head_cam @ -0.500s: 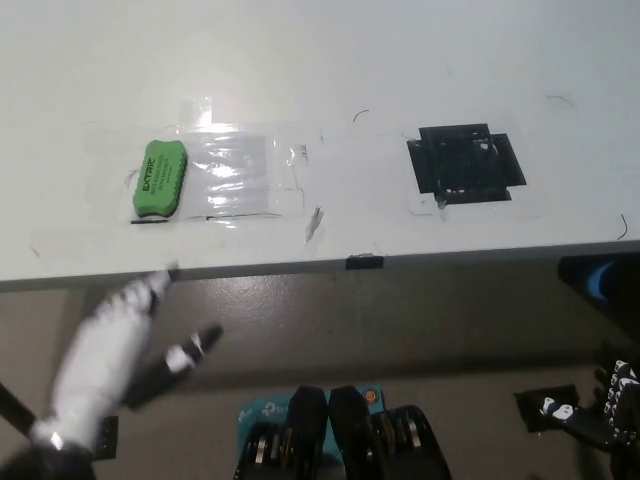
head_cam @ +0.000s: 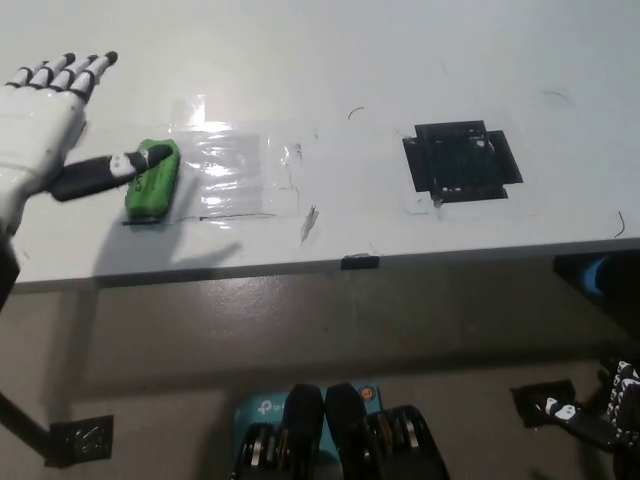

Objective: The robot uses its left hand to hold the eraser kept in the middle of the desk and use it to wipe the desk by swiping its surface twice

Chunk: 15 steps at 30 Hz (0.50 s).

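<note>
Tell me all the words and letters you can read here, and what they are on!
"tp-link" logo: only partly legible, on the teal box on the floor below the desk.
Green eraser: its printing is hidden by the left hand and blurred.
Nothing else readable.

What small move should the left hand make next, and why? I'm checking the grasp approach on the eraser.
Probably lower and shift the left hand slightly right, then close on the green eraser. The hand is open above the desk, fingers spread, only its dark thumb reaching over the eraser's far end; nothing is gripped yet. The right hand rests low, below the desk edge.
</note>
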{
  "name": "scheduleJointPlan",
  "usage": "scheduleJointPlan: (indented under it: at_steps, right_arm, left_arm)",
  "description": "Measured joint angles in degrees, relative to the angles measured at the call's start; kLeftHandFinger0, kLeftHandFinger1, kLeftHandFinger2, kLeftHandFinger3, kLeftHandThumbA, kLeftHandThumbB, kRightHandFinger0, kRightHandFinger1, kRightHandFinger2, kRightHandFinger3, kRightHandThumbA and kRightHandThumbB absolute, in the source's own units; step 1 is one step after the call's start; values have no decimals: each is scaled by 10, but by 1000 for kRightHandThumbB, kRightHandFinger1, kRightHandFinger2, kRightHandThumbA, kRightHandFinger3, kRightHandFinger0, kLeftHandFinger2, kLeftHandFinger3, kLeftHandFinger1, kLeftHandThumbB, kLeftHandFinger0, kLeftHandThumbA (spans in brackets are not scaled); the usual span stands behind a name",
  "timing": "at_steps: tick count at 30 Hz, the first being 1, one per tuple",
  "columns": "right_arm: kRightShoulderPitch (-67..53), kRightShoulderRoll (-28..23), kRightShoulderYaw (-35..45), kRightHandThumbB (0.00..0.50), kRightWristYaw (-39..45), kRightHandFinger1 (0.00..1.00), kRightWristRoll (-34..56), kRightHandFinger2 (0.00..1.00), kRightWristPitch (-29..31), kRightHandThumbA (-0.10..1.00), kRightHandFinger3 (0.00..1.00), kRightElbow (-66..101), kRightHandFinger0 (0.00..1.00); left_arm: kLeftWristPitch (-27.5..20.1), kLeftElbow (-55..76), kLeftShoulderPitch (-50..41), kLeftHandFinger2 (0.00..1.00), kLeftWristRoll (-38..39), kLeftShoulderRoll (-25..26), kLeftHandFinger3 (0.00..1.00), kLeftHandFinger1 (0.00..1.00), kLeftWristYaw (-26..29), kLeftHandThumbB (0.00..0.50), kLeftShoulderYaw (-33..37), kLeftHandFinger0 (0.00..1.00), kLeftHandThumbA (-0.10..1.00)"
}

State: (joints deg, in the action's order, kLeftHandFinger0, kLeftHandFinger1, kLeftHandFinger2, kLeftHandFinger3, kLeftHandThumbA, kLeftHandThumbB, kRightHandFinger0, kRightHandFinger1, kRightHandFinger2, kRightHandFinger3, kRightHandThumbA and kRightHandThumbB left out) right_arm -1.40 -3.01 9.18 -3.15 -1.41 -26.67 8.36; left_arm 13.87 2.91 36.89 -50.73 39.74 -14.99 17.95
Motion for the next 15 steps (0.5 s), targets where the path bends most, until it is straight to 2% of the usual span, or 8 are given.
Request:
scheduleJointPlan:
  at_steps: [2,4,7,10,14,15]
  right_arm:
    - [0,0,0,27,0,1000,0,1000,-1,1000,1000,0,1000]
    - [0,0,2,26,0,1000,0,1000,-1,1000,1000,0,1000]
    - [0,0,2,11,0,1000,0,1000,-1,1000,1000,0,1000]
    - [0,-1,2,22,0,1000,-3,1000,-1,1000,1000,0,1000]
    - [-1,-1,1,15,0,1000,-6,1000,-1,1000,1000,0,1000]
    - [0,-1,1,19,0,1000,-7,1000,-1,1000,1000,0,1000]
  left_arm:
    - [-6,-37,16,1000,-7,-3,1000,1000,-2,193,13,1000,1000]
    - [-12,-82,37,1000,-12,-12,1000,1000,-2,215,28,1000,1000]
    - [-18,-134,59,1000,-15,-28,1000,1000,-3,213,42,1000,1000]
    - [-24,-198,82,1000,-15,-51,1000,1000,-2,172,47,1000,1000]
    - [-32,-271,100,1000,-13,-77,1000,1000,3,151,48,1000,1000]
    - [-33,-291,102,1000,-13,-85,1000,1000,6,187,48,1000,1000]
